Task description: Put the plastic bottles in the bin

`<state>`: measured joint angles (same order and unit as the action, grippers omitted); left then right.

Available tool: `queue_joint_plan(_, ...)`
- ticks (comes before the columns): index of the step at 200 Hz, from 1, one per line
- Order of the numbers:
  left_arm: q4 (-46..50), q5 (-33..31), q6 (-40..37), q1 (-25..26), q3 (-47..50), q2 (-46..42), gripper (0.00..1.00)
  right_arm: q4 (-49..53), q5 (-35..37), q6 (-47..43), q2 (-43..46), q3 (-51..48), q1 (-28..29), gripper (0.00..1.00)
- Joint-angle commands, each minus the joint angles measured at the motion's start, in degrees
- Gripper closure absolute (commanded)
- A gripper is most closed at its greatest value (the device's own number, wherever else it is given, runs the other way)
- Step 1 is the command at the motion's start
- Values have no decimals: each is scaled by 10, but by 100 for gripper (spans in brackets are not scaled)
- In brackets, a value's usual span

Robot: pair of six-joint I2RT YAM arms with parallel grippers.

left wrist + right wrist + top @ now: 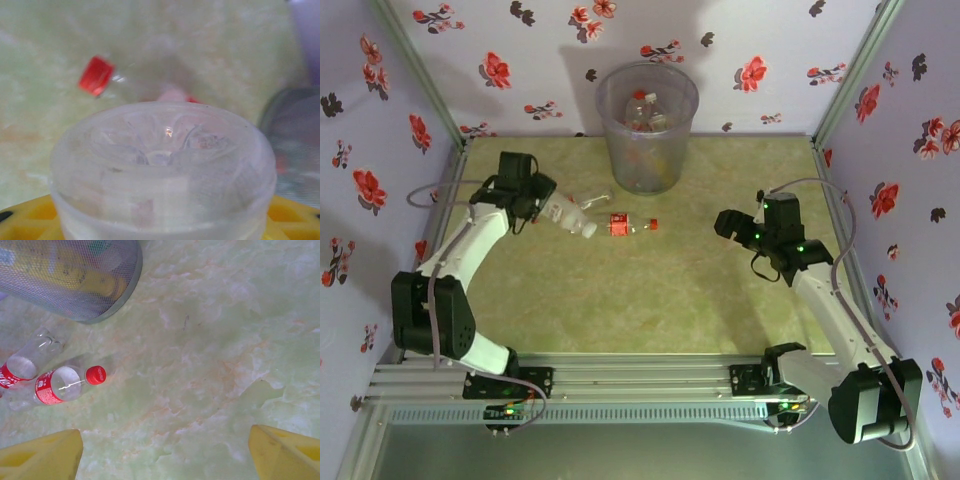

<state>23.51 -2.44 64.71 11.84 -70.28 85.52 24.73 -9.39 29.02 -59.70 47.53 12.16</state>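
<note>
At twelve o'clock on the pale green table (700, 300), against the flowered back wall (540, 60), stands the translucent grey bin (647, 150). Several bottles (642, 112) are inside, a yellow bottle (75, 275) among them. Toward ten o'clock the left gripper (546, 206) is clamped around a clear bottle (572, 217), whose moulded base looms between the yellow fingers (30, 215) in the left wrist view. Just beside its far end, near the table's centre, a red-labelled bottle (620, 224) lies on its side, with its red cap (653, 224) pointing to three o'clock. At three o'clock the right gripper (725, 226) hangs above bare table, jaws spread wide and holding nothing. In its wrist view the two bottles lie at nine o'clock, below the bin's base.
</note>
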Motion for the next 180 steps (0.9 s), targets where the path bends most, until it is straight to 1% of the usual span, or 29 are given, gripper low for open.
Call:
queue_joint_plan(1, -105, 12, -10, 2, -49, -24, 55, -13, -2, 10, 10, 5, 4, 13)
queue_joint_plan(11, -163, 22, -11, 6, -63, -24, 59, -12, -1, 15, 13, 3, 4, 13)
queue_joint_plan(29, -235, 18, -6, 14, -92, -18, 65, -22, -2, 31, 20, 1, 8, 13)
queue_joint_plan(42, -290, 16, 5, 19, -110, -7, 73, -34, -2, 42, 23, -2, 12, 13)
queue_joint_plan(50, -327, 14, 5, 24, -121, 1, 76, -38, -2, 45, 20, -2, 15, 13)
queue_joint_plan(66, -397, 2, -14, 36, -148, 27, 81, -40, -1, 47, 15, 3, 22, 13)
queue_joint_plan(77, -475, -2, -37, 46, -155, 50, 83, -38, 0, 47, 12, 6, 26, 13)
queue_joint_plan(94, -602, 17, -90, 56, -164, 93, 85, -32, 4, 44, 14, 10, 31, 13)
queue_joint_plan(105, -641, 25, -112, 59, -182, 118, 86, -26, 8, 42, 17, 12, 33, 13)
queue_joint_plan(122, -649, 40, -141, 66, -231, 158, 86, -16, 14, 39, 25, 13, 33, 13)
queue_joint_plan(136, -629, 48, -183, 77, -275, 184, 86, -8, 18, 36, 31, 15, 33, 13)
queue_joint_plan(155, -532, 51, -273, 97, -347, 213, 85, 5, 22, 32, 35, 19, 34, 13)
queue_joint_plan(180, -379, 51, -367, 118, -441, 251, 84, 10, 28, 29, 46, 16, 34, 13)
